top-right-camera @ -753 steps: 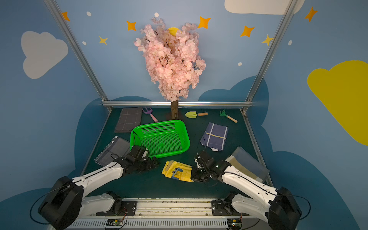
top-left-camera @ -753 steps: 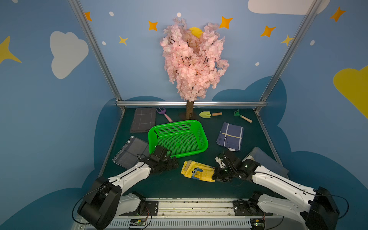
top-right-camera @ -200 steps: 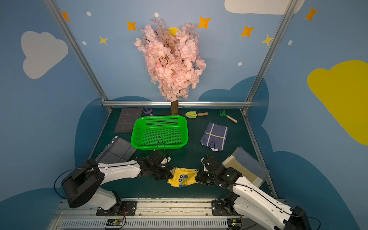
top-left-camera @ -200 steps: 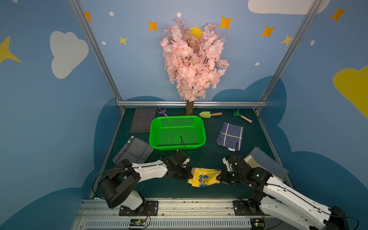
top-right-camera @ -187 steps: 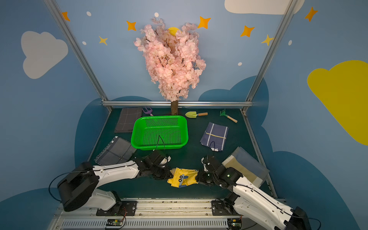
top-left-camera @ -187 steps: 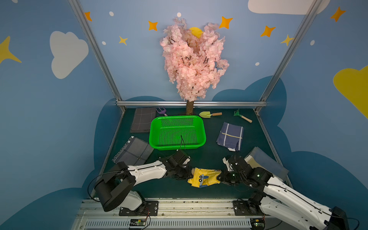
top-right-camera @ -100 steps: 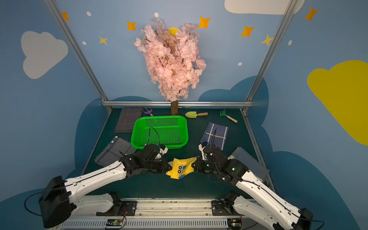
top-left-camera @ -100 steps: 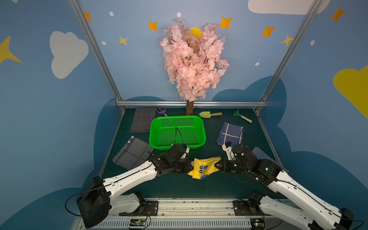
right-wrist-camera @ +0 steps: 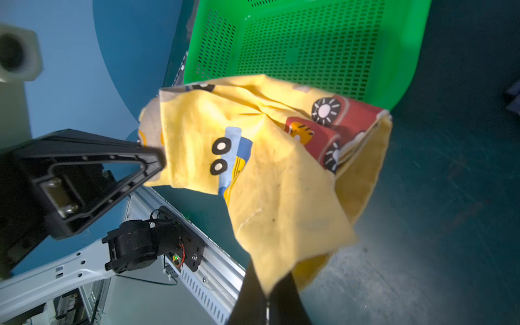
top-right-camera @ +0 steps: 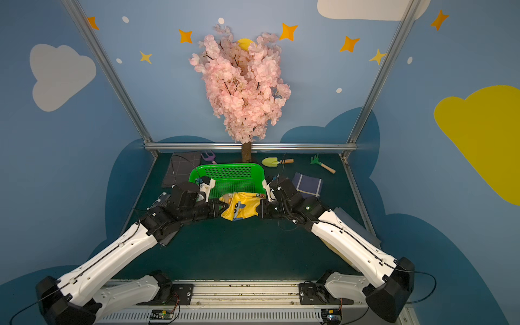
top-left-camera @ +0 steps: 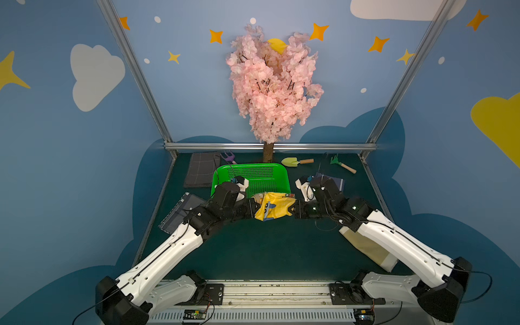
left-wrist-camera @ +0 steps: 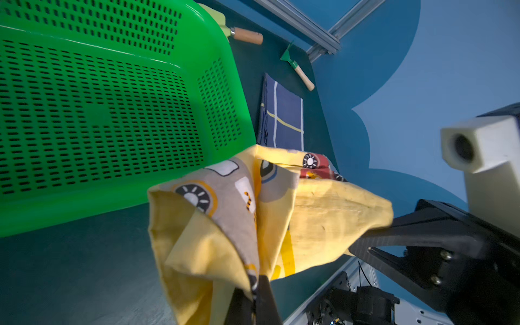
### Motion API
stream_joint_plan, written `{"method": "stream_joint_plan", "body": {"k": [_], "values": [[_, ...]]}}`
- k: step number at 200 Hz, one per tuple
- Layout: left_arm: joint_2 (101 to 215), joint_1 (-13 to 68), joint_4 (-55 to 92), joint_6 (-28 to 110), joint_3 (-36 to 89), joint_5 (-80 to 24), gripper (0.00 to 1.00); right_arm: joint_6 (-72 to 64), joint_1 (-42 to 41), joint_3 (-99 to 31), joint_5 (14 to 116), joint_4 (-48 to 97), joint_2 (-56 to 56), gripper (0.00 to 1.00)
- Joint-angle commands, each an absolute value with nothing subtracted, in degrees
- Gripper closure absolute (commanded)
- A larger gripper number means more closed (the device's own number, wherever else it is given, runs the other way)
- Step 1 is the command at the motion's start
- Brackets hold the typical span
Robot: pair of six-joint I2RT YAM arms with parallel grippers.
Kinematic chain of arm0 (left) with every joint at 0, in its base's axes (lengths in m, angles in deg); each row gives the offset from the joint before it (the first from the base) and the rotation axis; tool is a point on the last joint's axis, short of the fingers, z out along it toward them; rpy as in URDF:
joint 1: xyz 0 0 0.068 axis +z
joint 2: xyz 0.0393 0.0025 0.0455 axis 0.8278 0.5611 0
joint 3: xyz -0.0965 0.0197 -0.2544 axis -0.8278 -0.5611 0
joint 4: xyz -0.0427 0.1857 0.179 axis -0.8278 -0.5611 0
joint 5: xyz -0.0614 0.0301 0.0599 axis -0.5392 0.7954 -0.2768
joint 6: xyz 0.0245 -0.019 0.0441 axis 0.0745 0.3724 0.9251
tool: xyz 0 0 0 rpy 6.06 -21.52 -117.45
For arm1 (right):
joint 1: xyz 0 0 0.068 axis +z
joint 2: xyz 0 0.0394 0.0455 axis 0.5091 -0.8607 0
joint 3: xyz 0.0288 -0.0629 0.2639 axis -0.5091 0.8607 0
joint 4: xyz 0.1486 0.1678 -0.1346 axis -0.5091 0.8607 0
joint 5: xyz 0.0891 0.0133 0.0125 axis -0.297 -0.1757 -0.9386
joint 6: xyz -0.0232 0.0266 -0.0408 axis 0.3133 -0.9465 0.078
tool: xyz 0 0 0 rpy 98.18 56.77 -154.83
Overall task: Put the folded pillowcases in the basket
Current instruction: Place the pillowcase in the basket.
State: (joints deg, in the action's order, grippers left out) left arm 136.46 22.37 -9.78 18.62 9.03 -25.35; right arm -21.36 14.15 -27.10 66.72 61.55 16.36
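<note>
The folded pillowcase point(top-left-camera: 274, 208) point(top-right-camera: 239, 209), yellow with a car print, hangs bunched between my two grippers, off the table and over the basket's near rim. My left gripper point(top-left-camera: 254, 209) point(left-wrist-camera: 254, 295) is shut on its left edge. My right gripper point(top-left-camera: 294, 211) point(right-wrist-camera: 267, 298) is shut on its right edge. The bright green mesh basket point(top-left-camera: 253, 168) point(top-right-camera: 225, 170) stands just behind the cloth, and its bottom shows bare in the wrist views point(left-wrist-camera: 98, 112) point(right-wrist-camera: 309, 42).
A pink blossom tree point(top-left-camera: 273, 90) rises behind the basket. A dark grey cloth point(top-left-camera: 201, 173) lies back left, a checked one point(top-left-camera: 180, 211) under my left arm, a navy one point(top-left-camera: 334, 181) and a beige one point(top-left-camera: 365, 244) on the right. A toy spade point(top-left-camera: 297, 161) and rake point(top-left-camera: 342, 166) lie at the back.
Both grippers have lifted the pillowcase off the table's front area and carried it away from the front, up to the basket's near rim. The basket has stayed put over the last second.
</note>
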Motion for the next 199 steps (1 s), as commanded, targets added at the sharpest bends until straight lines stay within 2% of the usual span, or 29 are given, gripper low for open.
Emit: {"method": "stream_joint_plan", "body": {"k": [1,56,84,129,199], "values": [[137.2,26.0,-7.4,21.7,8.0,-27.3,0.97,-16.2,12.2,-30.7,65.2,56.5,11.4,1.00],[141.9,39.2,1.5,22.9,4.7,-34.9,0.97,-13.6,8.2,-43.7,59.1,55.3,-8.2,1.00],[148.0,43.7,6.4,23.0,5.4,-37.9,0.97,-12.0,7.0,-51.8,57.3,56.5,-17.7,1.00],[160.3,47.1,11.2,25.0,9.3,-41.3,0.97,-11.8,6.5,-62.3,55.9,58.7,-29.0,1.00],[175.0,50.2,16.9,25.9,14.4,-42.6,0.97,-13.0,3.8,-70.7,54.3,60.1,-41.6,1.00]]}}
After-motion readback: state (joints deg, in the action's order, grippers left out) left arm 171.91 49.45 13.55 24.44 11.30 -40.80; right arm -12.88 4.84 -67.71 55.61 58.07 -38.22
